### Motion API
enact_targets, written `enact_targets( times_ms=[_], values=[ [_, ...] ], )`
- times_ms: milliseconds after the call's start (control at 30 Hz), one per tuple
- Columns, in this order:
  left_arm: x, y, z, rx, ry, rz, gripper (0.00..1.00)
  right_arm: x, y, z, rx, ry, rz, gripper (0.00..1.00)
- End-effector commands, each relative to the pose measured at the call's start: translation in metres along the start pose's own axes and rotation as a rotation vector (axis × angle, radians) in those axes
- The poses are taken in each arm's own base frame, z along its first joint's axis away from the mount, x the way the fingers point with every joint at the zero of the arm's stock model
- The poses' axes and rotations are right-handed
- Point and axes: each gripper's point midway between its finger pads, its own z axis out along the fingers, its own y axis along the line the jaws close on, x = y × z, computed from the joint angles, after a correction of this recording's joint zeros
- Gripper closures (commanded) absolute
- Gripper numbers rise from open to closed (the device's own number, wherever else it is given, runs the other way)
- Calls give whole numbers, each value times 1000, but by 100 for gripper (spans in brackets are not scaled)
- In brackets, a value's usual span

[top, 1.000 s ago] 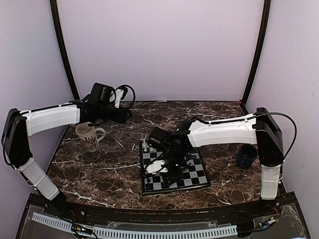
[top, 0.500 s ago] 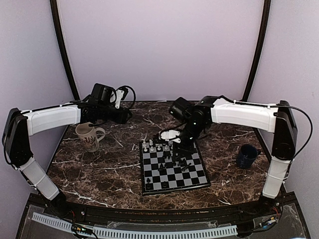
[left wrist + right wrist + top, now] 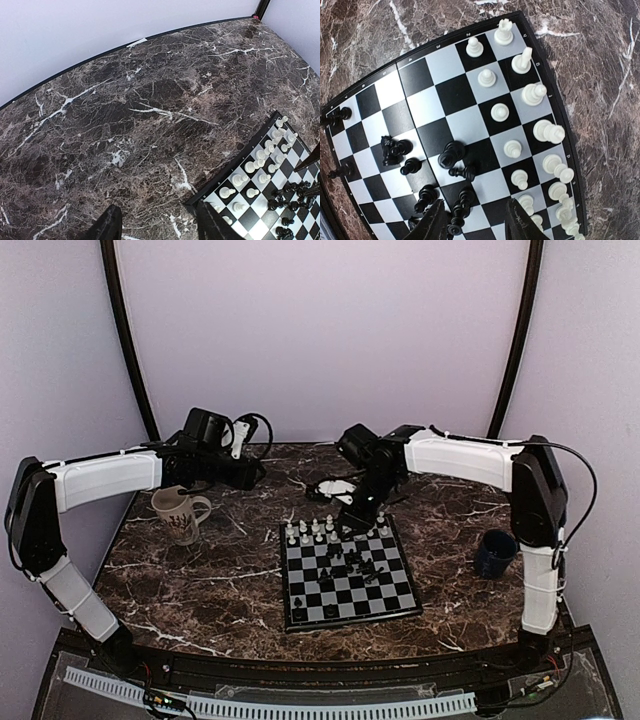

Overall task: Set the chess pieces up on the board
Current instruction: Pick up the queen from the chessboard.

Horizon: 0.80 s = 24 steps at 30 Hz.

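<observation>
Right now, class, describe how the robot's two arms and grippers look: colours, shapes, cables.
The left arm and the right arm both have long links in smooth white shells, with black joints and black bases. A thin black cable loops beside the right arm's elbow. The left gripper and the right gripper each show two dark, tapered fingers.

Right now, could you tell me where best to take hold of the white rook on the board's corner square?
The white rook stands upright, with a white pawn and a white knight on neighbouring squares, so a sideways approach looks crowded; probably pinch its crenellated top, coming straight down.
</observation>
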Motion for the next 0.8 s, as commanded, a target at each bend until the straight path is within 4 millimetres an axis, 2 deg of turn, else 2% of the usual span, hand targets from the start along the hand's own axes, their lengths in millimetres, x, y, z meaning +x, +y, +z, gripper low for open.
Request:
enact_targets(
  times_ms=[0,267,433,767],
  values=[
    [-5,1,-3,7,-1,8,47,-20,4,4,-14,-22,-9,58],
    [-5,0,-3,14,2,8,47,-12,19,32,-21,61,-40,58],
    [-5,0,-4,15,2,8,47,-7,19,43,-13,91,-32,60],
    [-4,-1,-3,16,6,10,47,-16,20,40,-7,77,-38,92]
  ],
)
